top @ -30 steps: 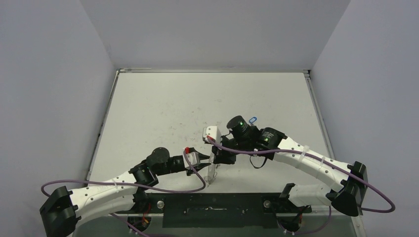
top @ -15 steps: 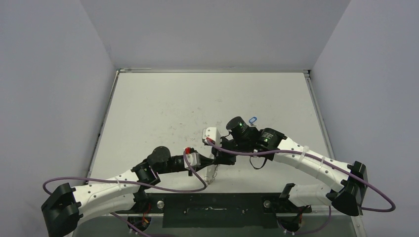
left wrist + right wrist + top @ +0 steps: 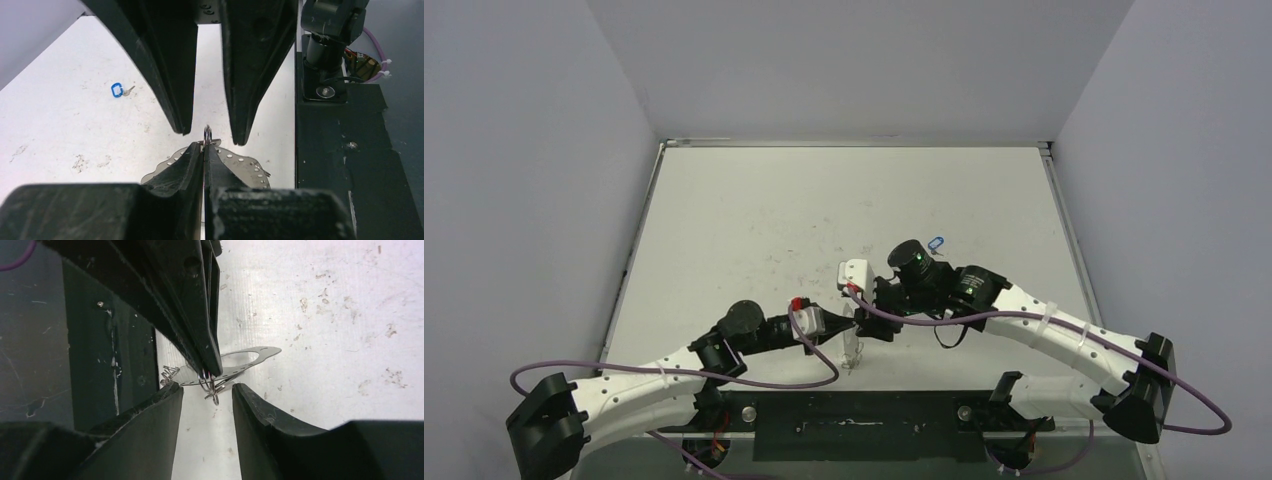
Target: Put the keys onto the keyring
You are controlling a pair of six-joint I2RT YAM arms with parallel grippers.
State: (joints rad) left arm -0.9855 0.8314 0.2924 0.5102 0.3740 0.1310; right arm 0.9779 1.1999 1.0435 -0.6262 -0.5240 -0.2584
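- My left pincer (image 3: 203,146) has clamped shut on a wire loop (image 3: 207,134) of the keyring (image 3: 241,166); handover made.
- My right pincer (image 3: 206,390) has just spread, flanking that loop; the blue key (image 3: 116,90) lies well beyond, unthreaded.

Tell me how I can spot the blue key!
Find the white table. Just beyond the bent right arm, toward the far wall, a tiny key lies alone. Its bright blue head is the only blue there.
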